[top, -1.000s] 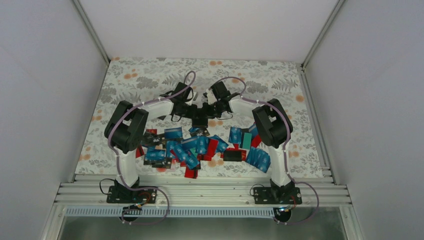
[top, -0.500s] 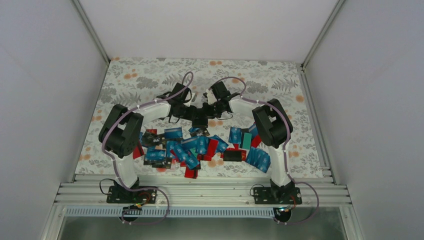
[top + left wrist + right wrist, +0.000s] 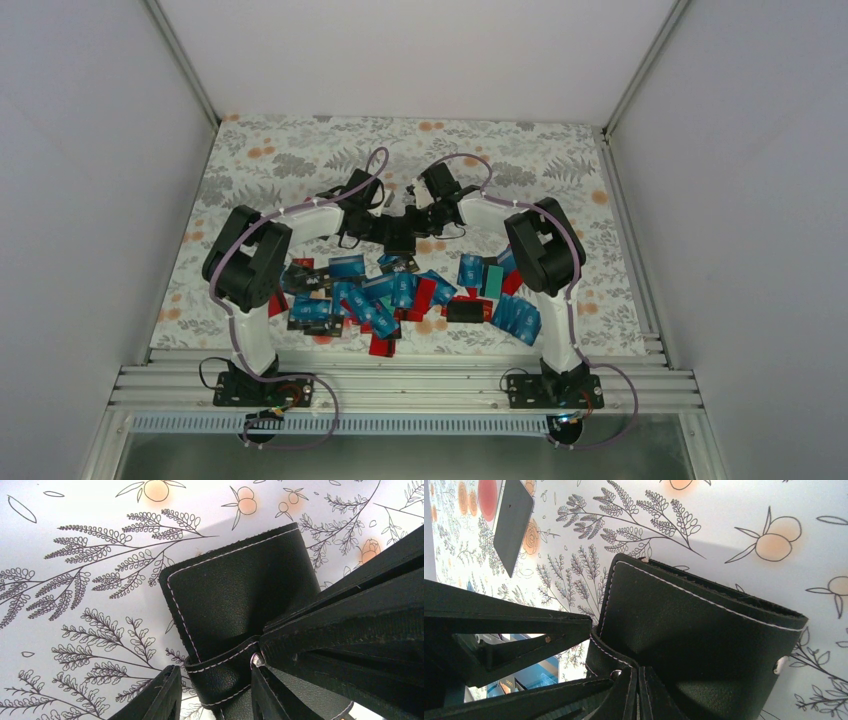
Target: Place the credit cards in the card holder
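The right pincer (image 3: 638,672) is pressed together, its tips nipping the edge of the card holder (image 3: 694,635) right beside a small metal snap. The left pincer (image 3: 215,672) meets it from the other side with its fingers apart, one on each side of the holder's stitched strap. A sliver of the patterned cloth shows between one finger and the leather, so that side is not clamped.

The card holder (image 3: 240,590) is black leather with pale stitching along its edges. It is held between the two pincers, its far edge casting a shadow on the table (image 3: 300,150). In the top view the card holder (image 3: 399,237) sits at the middle of the table, where the left arm (image 3: 250,265) and the right arm (image 3: 545,250) bend inward to meet.

A black card (image 3: 514,525) lies flat on the floral cloth well to the left of the holder. The credit cards (image 3: 400,290) lie in a loose, overlapping heap between the holder and the arm bases. Most are blue, with red ones, a teal one (image 3: 492,280) and a dark one among them. None of them shows inside the holder.
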Controlling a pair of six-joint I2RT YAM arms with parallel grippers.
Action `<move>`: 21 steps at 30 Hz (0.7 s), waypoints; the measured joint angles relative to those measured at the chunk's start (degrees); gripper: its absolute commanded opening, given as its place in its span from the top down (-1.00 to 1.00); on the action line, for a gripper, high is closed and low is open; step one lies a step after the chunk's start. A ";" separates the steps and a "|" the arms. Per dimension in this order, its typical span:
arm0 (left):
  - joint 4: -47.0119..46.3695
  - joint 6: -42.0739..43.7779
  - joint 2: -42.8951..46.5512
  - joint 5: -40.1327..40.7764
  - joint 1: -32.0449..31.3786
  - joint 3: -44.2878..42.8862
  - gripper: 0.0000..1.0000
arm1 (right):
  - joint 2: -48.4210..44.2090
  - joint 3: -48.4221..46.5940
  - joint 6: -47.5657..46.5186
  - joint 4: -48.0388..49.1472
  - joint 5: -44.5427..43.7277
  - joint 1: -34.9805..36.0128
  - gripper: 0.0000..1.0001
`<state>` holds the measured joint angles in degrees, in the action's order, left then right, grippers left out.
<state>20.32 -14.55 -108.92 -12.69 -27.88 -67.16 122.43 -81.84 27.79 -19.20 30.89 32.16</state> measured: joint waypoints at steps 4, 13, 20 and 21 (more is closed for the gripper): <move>-0.02 0.00 0.00 0.02 0.00 0.00 0.32 | 0.00 0.00 -0.02 0.00 0.00 0.00 0.91; 0.13 0.00 -0.15 0.00 -0.07 -0.22 0.39 | 0.00 0.00 -0.02 0.00 -0.02 0.00 0.92; 1.03 0.24 -0.59 -0.02 -0.04 -1.05 0.42 | 0.00 0.00 0.00 0.00 -0.02 0.00 0.92; 1.25 0.26 -0.66 0.00 -0.04 -1.22 0.42 | 0.00 0.00 0.00 0.00 -0.02 0.00 0.92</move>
<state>21.56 -14.28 -109.58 -12.69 -27.92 -68.38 122.43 -81.84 27.79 -19.20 30.87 32.16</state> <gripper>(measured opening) 0.295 0.044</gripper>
